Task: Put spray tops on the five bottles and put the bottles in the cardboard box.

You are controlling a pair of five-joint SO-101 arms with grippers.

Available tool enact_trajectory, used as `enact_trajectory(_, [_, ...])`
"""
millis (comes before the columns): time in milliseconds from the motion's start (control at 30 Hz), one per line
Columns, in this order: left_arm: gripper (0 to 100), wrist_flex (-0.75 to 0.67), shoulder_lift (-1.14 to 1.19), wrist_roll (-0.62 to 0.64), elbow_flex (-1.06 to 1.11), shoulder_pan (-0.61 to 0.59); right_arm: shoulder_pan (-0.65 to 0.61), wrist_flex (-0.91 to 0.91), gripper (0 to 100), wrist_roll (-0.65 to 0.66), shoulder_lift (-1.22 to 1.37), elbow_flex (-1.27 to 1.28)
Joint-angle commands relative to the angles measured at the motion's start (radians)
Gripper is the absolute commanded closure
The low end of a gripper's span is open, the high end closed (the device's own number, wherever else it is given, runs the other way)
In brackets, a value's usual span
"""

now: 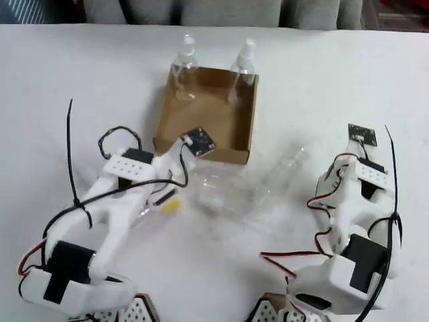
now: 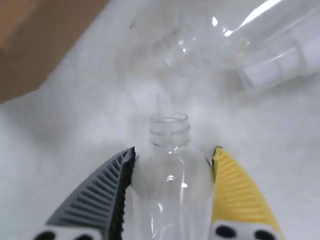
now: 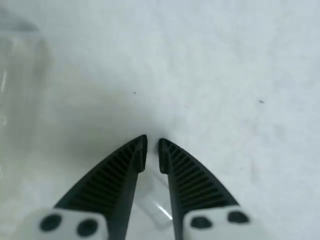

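Left gripper clamped on an uncapped bottle near the box

The left gripper (image 2: 173,150) grips the open-necked bottle (image 2: 170,131) just below its shoulder. Hold it steady and leave the neck free so a spray top can seat squarely. The right gripper (image 3: 151,142) is almost closed, with nothing between its tips. Loose bottles (image 1: 228,194) crowd the desk (image 1: 322,87) before the cardboard box (image 1: 211,111), and two capped bottles (image 1: 184,67) sit at its far edge.
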Motion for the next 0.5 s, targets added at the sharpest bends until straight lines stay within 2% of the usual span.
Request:
enact_trajectory(0, [97, 0.037, -0.013, 0.017, 0.02, -0.004, -0.031, -0.002, 98.2, 0.012, 0.001, -0.034])
enact_trajectory(133, [98, 0.147, -0.015, 0.009, 0.023, -0.001, -0.031, -0.002, 98.2, 0.012, 0.001, -0.034])
enact_trajectory(233, [98, 0.176, -0.025, 0.008, 0.021, -0.016, -0.031, -0.002, 98.2, 0.012, 0.001, -0.034])
enact_trajectory(467, [98, 0.166, -0.22, 0.023, 0.04, -0.231, -0.001, -0.002, 98.2, 0.003, -0.008, -0.034])
